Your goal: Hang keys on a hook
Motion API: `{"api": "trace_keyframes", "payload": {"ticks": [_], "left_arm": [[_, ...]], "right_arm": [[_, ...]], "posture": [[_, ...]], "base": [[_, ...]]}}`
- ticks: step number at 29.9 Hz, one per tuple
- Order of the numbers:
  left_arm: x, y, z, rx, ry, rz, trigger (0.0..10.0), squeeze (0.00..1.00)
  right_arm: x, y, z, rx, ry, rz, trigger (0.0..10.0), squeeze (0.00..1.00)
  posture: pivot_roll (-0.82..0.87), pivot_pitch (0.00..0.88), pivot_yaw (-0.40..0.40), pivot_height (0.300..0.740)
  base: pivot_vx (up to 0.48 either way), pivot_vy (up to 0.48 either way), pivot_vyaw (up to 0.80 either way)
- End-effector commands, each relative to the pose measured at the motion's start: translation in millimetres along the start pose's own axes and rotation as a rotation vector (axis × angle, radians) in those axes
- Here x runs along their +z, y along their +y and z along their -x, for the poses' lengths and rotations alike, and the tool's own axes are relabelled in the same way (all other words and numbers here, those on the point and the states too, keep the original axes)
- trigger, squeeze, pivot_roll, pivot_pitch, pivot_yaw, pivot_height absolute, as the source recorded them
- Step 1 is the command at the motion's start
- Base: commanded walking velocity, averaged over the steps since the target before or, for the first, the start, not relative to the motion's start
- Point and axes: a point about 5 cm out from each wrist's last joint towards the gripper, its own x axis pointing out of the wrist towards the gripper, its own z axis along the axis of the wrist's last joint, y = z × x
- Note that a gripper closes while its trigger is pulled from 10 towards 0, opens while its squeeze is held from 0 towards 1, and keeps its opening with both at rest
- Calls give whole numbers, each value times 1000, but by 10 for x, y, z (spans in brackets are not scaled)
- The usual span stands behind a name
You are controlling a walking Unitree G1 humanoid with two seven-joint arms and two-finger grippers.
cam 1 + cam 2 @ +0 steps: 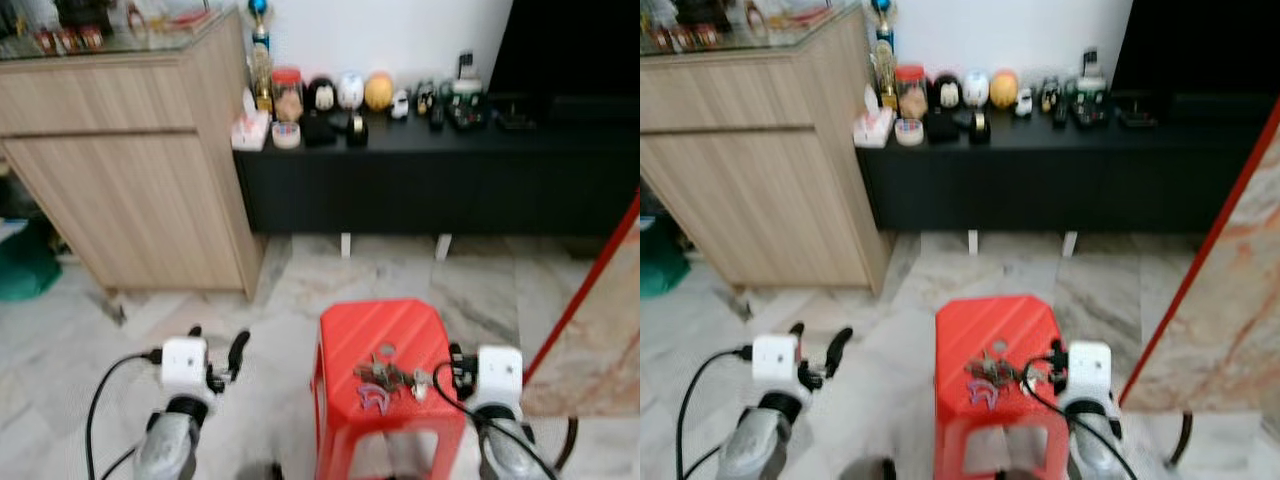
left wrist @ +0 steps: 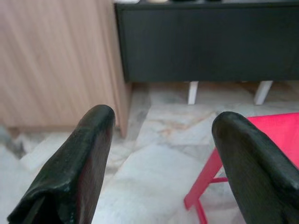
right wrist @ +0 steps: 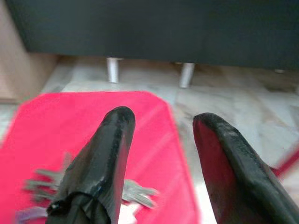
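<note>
A bunch of silver keys [image 1: 385,377] with a purple tag lies on top of a red plastic stool [image 1: 380,325] in front of me. My right gripper [image 3: 161,123] hovers open at the stool's right edge, just right of the keys [image 3: 44,182], not touching them. My left gripper [image 2: 159,123] is open over the marble floor to the left of the stool [image 2: 275,128], holding nothing. No hook can be made out.
A wooden cabinet [image 1: 130,150] stands at the left. A long black low sideboard [image 1: 440,180] runs along the wall, carrying jars, figurines and small items [image 1: 350,95]. A marble slab with a red edge [image 1: 590,320] leans at the right. Marble floor [image 1: 270,330] surrounds the stool.
</note>
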Motion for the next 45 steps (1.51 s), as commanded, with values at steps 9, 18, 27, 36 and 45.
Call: {"api": "trace_keyframes", "payload": {"ticks": [9, 18, 27, 36, 45], "left_arm": [[-18, -60, -22, -17, 14, 2, 10000, 0], [-19, -100, -64, -26, 12, 4, 10000, 0], [10, -93, -89, -30, 5, -8, 10000, 0], [-2, -114, -53, -35, 9, -12, 10000, 0], [-32, -106, 16, -28, 22, -15, 10000, 0]], "right_arm": [[-165, 11, -39, 56, 89, 38, 10000, 0], [-375, 205, -186, 184, 247, 41, 10000, 0], [-360, 286, -318, 242, 344, -5, 10000, 1000], [-505, 267, -261, 205, 457, -20, 10000, 0], [-551, 302, -225, 210, 476, -54, 10000, 0]], "posture": [[-16, 11, 13, 630], [12, 16, 3, 630], [26, 26, 4, 630], [46, 41, 2, 630], [53, 64, 1, 630]], "base": [[125, 0, 0], [0, 0, 0], [0, 0, 0], [0, 0, 0], [0, 0, 0]]}}
